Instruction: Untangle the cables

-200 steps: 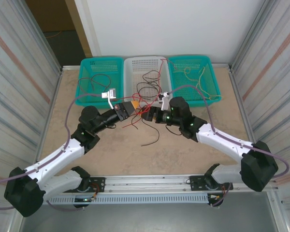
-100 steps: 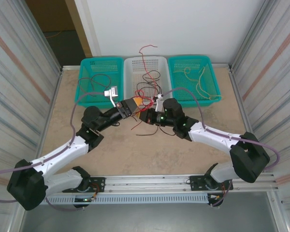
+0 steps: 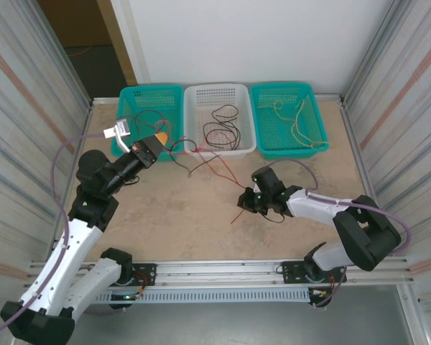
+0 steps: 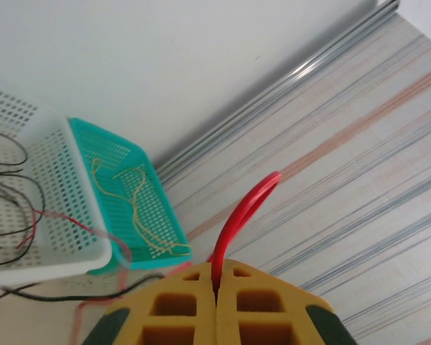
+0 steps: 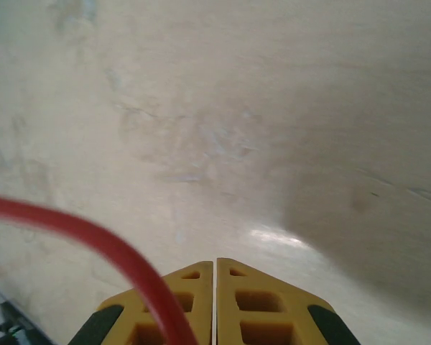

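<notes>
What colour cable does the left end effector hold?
A red cable, clearest in left wrist view.

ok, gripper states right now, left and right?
Left gripper: shut on a thin red cable.
Right gripper: shut; a blurred red wire crosses one finger, held or not cannot be told.

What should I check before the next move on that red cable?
1. Left hand shut on red cable: ok.
2. Right hand shut: ok.
3. Right hand actually pinching the red cable: cannot tell.
4. Red cable clear of black cables: cannot tell.
5. Yellow cables sorted in right teal basket: ok.
</notes>
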